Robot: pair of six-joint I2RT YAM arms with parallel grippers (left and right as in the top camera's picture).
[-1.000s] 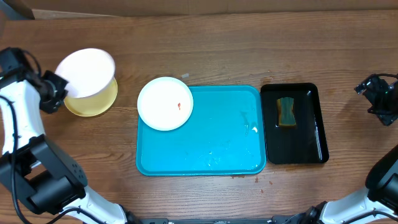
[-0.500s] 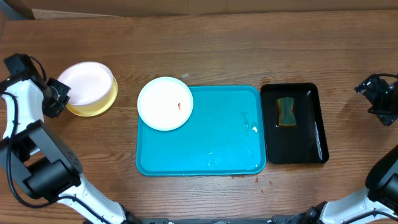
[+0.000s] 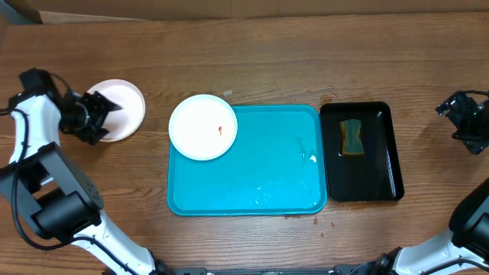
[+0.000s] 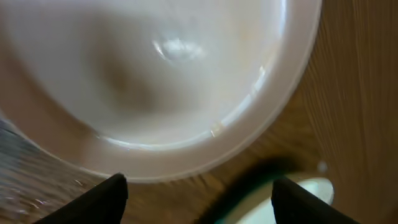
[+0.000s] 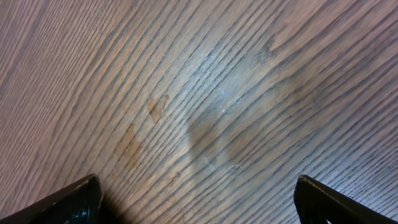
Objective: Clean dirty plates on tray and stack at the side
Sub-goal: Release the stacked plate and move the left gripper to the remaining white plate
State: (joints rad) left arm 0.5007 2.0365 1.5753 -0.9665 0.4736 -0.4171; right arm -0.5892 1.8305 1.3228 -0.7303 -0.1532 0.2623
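Wood desk (image 3: 267, 61); tray (image 3: 260, 183) mid-frame, smeared plate (image 3: 202, 127) on its upper-left corner; left arm bent in from left edge, left pincer (image 3: 103, 117) open over left plate (image 3: 128, 103); wrist view alone shows fingertips (image 4: 112, 193) spread, rim beyond; right pincer (image 3: 457, 116) open, far right.

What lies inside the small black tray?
A green sponge lies in the black tray, near its far end. Whatever is under the sponge cannot be seen.
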